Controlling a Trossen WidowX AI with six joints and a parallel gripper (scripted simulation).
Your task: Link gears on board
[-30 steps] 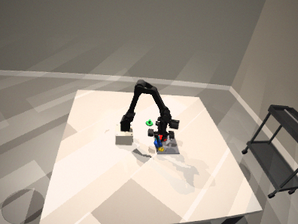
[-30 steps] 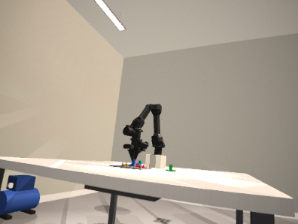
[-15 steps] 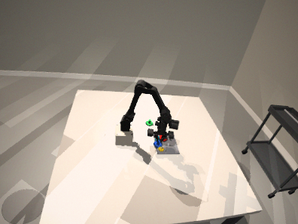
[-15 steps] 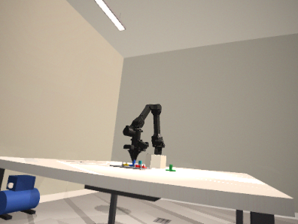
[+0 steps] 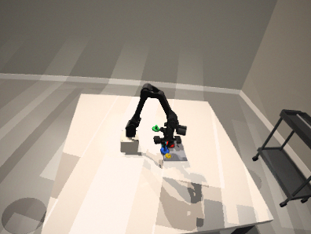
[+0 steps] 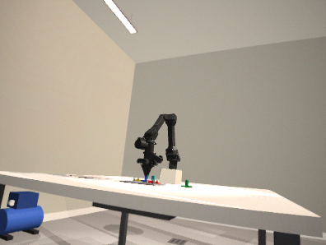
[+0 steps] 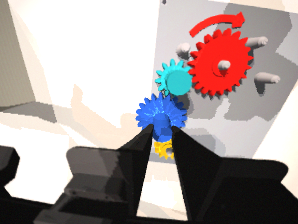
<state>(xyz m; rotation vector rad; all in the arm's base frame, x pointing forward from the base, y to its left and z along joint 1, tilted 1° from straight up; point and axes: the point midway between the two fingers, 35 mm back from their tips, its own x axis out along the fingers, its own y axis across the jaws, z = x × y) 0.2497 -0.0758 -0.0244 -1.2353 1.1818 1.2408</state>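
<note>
Claw (image 5: 166, 146) (image 6: 146, 174) (image 7: 162, 128) fingertips were closed on the upright knob of the blue gear (image 5: 164, 151) (image 6: 146, 177) (image 7: 148, 113), which was thus pinched directly beneath them. In the wrist view, the cyan gear (image 6: 153, 177) (image 7: 178, 81) was seen just beyond the claw, between the blue gear and the larger red gear (image 6: 151, 182) (image 7: 212, 55). The yellow gear (image 5: 168, 156) (image 6: 137, 179) (image 7: 163, 150) was partly hidden under the fingertips and the blue gear's near edge. Well apart from the claw, off the grey board (image 5: 178, 157) (image 6: 128, 181) (image 7: 240, 135), the green gear (image 5: 156, 128) (image 6: 187, 185) was left on the table.

The step in hand was judged to be the seating of the blue gear as the last link between cyan and yellow. Whether it was fully down could not be told. A straight push down was called for if any gap remained, then an opening of the fingers and a vertical lift, since a sideways drag might have tipped the gear or unmeshed its teeth.
</note>
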